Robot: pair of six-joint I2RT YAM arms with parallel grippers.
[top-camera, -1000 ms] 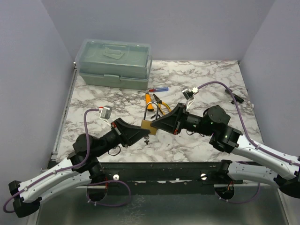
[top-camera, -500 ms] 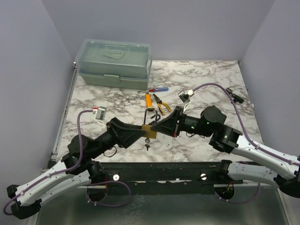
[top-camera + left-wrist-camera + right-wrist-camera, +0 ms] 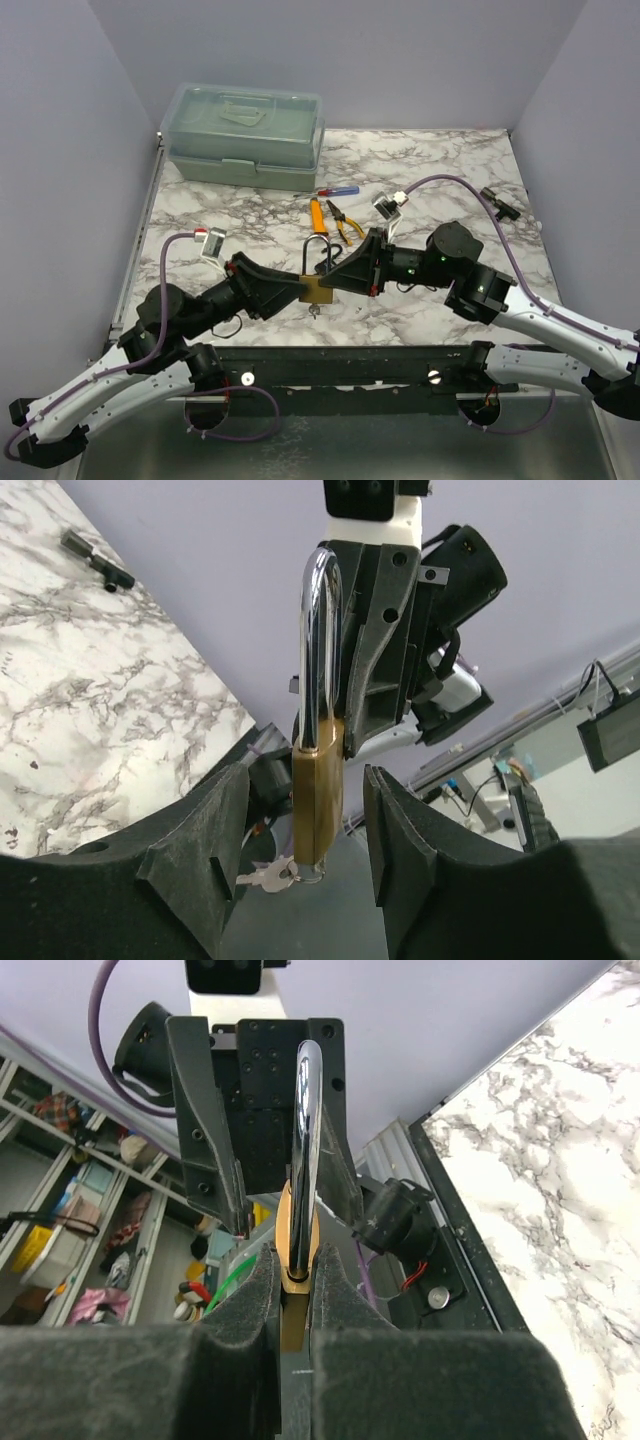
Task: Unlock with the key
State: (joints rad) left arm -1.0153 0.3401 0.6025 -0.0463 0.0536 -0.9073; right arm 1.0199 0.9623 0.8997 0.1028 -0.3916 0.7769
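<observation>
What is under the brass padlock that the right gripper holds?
A small silver key hangs on a ring below the padlock body. Its bottom face is hidden, so whether a key sits in the keyhole cannot be told.

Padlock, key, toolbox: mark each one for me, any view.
padlock (image 3: 318,800), left wrist view, middle of the brass body.
key (image 3: 262,878), left wrist view, silver blade at the lock's bottom end.
toolbox (image 3: 243,122), top external view, centre of the translucent green lid.

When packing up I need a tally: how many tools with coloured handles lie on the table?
3: a red-and-blue screwdriver, an orange-handled tool and yellow pliers, clustered behind the padlock. The arms may hide more.
</observation>
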